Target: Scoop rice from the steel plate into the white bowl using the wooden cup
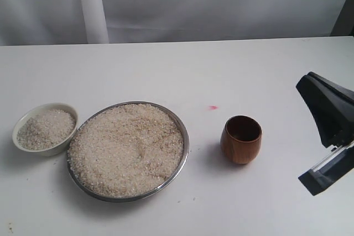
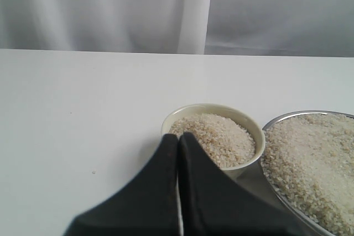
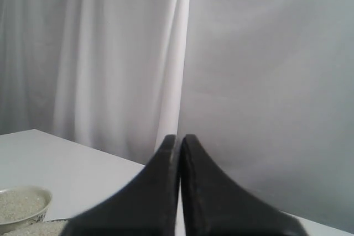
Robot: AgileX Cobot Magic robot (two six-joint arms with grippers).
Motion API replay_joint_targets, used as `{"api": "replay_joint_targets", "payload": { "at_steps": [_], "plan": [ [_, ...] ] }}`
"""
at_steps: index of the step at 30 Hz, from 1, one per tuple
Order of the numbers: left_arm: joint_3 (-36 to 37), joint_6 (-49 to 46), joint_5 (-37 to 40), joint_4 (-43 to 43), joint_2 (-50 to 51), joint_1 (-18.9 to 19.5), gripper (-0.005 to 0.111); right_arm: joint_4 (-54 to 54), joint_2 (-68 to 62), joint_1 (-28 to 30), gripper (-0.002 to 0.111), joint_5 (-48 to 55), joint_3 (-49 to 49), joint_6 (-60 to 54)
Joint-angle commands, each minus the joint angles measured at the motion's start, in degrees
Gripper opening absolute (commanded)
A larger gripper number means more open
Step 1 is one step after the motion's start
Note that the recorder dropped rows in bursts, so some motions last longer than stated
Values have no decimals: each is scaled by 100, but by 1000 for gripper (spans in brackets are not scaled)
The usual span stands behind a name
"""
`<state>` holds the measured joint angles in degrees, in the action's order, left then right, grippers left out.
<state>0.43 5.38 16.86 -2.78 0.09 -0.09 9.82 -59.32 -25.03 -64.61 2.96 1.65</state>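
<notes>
My left gripper (image 2: 178, 136) hides part of the white bowl (image 2: 210, 107), and that wrist view's edge crops the steel plate (image 2: 287, 115).

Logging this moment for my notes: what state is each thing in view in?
steel plate, filled with rice.
white bowl, holding a mound of rice.
wooden cup, upright, looks empty, unheld.
left claw, shut, empty.
right claw, shut, empty.

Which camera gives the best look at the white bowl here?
The exterior view: the whole white bowl, full of rice, unobstructed. The left wrist view shows it closer, but the left gripper hides its near edge. The right wrist view catches only part at the frame's corner.
</notes>
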Motion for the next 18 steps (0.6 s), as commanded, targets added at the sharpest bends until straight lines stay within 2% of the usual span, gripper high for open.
{"api": "replay_joint_targets", "payload": {
  "at_steps": [1,3,7,11,13,18],
  "plan": [
    [-43,14,-57,26,-9,-17,0,70,36,43,0,479,-41,33],
    [-43,14,-57,26,-9,-17,0,56,214,43,0,1025,-41,23],
    [-43,14,-57,26,-9,-17,0,51,1741,43,0,2708,-41,8],
    [-43,14,-57,26,-9,-17,0,-16,3274,56,0,3939,-41,-16],
    [-43,14,-57,26,-9,-17,0,69,3897,226,0,4692,-41,-16],
    [-43,14,-57,26,-9,-17,0,400,4721,756,0,5388,-41,-16]
  ]
}}
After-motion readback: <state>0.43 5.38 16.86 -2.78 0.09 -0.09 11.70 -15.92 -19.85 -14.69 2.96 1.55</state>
